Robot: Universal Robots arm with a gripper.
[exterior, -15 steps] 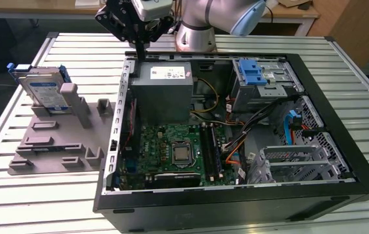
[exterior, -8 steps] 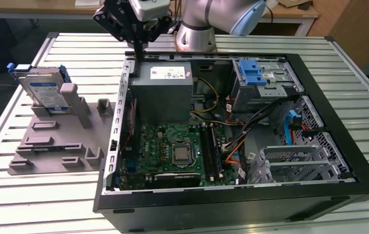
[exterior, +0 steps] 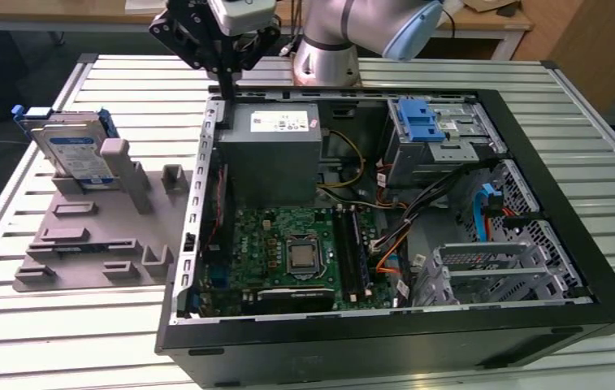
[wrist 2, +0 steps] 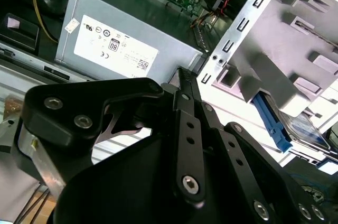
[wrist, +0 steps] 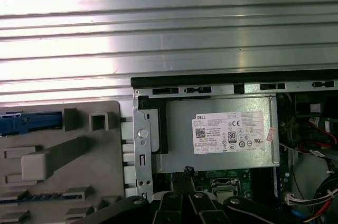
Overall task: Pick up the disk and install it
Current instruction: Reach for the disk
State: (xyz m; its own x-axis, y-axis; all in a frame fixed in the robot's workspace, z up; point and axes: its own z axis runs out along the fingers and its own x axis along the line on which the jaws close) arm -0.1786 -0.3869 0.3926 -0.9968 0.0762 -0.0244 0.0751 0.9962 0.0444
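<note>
The slatted metal desk [exterior: 567,106] carried an open computer case [exterior: 595,321] and, on the exterior view's left, a grey fixture [exterior: 80,236]. The disk [exterior: 74,150] stood on edge in that fixture, untouched and well apart from the hand [exterior: 226,81]. The pick-up step had not begun. The hand hung pointing down over the case's rear rim, near the power supply [exterior: 275,146]. Its fingers appeared pressed together and empty, though the angle was poor. A grasp would call for parted fingers squared to the disk's faces.
</note>
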